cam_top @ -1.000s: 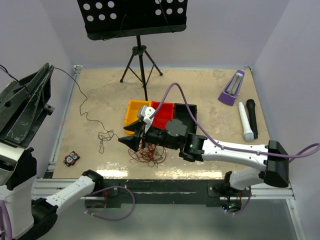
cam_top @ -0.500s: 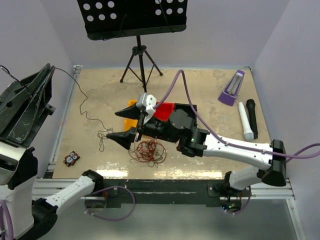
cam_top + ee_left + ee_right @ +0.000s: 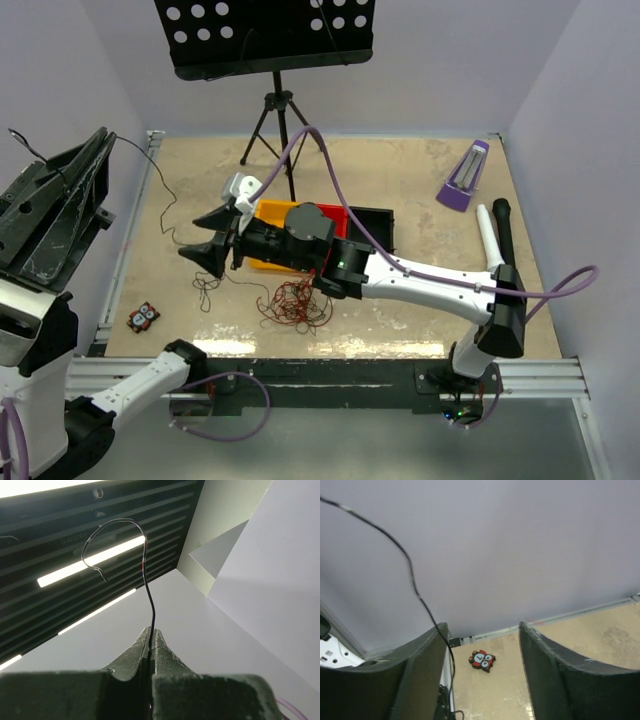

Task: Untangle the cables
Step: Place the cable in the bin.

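The cables are a loopy clump of thin red and black wires [image 3: 295,305] on the table's near middle. One thin black wire [image 3: 165,205] runs from the clump's left side up to my left gripper [image 3: 98,140], which is raised high at the left. In the left wrist view that gripper [image 3: 150,630] is shut on the black wire [image 3: 149,600], whose free end curls above the tips. My right gripper [image 3: 203,237] is open and empty, left of the clump and above the table. In the right wrist view [image 3: 482,627] the black wire [image 3: 410,570] passes its left finger.
Orange [image 3: 268,212], red and black [image 3: 375,225] bins stand behind the clump. A small owl toy [image 3: 143,317] lies at the near left and shows between the right fingers [image 3: 481,660]. A music-stand tripod [image 3: 285,120] stands at the back; a purple object [image 3: 463,175] and two microphones [image 3: 488,245] lie at the right.
My right gripper has risen from the clump, opened wide and swung left past the bins. The clump stays on the table. The left gripper still holds the black wire up.
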Available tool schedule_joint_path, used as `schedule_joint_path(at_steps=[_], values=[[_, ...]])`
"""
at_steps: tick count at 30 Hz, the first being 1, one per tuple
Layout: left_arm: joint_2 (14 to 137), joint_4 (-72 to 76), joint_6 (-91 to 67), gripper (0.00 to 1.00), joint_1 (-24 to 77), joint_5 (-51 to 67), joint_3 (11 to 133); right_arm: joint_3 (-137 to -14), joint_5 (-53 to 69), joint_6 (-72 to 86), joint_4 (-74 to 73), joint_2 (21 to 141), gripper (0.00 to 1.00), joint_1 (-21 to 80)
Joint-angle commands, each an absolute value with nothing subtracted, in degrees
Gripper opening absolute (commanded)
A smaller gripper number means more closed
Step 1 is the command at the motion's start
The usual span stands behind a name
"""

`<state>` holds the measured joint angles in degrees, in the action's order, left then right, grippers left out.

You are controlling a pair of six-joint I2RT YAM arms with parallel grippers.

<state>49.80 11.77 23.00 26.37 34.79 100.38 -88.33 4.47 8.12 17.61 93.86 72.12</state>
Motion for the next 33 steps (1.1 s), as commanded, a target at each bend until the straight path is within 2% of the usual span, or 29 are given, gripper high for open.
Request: schedule_joint_path(at_steps=[1, 4, 8, 13, 14, 15, 17, 18, 26, 33], values=[[49.5, 13.8, 21.4, 0.0, 26.2, 35.3, 99.7, -92.7, 5.3, 7.4, 17.0, 94.0, 0.48, 72.5], [49.0, 14.2, 20.9, 0.0, 26.2, 35.1, 98.2, -91.1, 4.4, 7.3, 17.3, 92.5, 0.02, 72.6], [47.8, 13.9, 19.4, 0.12, 26.2, 32.9, 95.0, -88.3, 1.5, 6.4, 16.0, 88.2, 0.0, 72.5], [43.9, 11.7, 16.4, 0.41, 26.2, 28.3, 84.7, -86.2, -6.0, 4.0, 12.1, 81.3, 0.0, 72.5], [42.7, 11.5, 15.7, 0.5, 26.2, 27.8, 81.4, -86.0, -7.3, 3.7, 11.2, 79.9, 0.0, 72.5], [40.4, 10.9, 14.3, 0.78, 26.2, 26.5, 76.1, -85.3, -10.2, 3.3, 9.5, 77.5, 0.0, 72.5], [38.8, 9.5, 13.4, 0.96, 26.2, 25.7, 71.5, -84.4, -12.7, 2.9, 8.2, 75.3, 0.0, 72.5], [37.9, 9.0, 13.1, 1.0, 26.2, 25.5, 69.7, -83.9, -14.4, 2.6, 7.7, 74.4, 0.0, 72.5], [32.7, 4.3, 12.9, 1.0, 26.2, 27.0, 58.0, -84.9, -24.5, 0.4, 4.0, 70.8, 0.0, 72.4], [29.2, -4.5, 17.5, 1.0, 26.2, 37.8, 49.4, -90.4, -32.8, -5.4, 3.3, 70.1, 0.0, 72.4]])
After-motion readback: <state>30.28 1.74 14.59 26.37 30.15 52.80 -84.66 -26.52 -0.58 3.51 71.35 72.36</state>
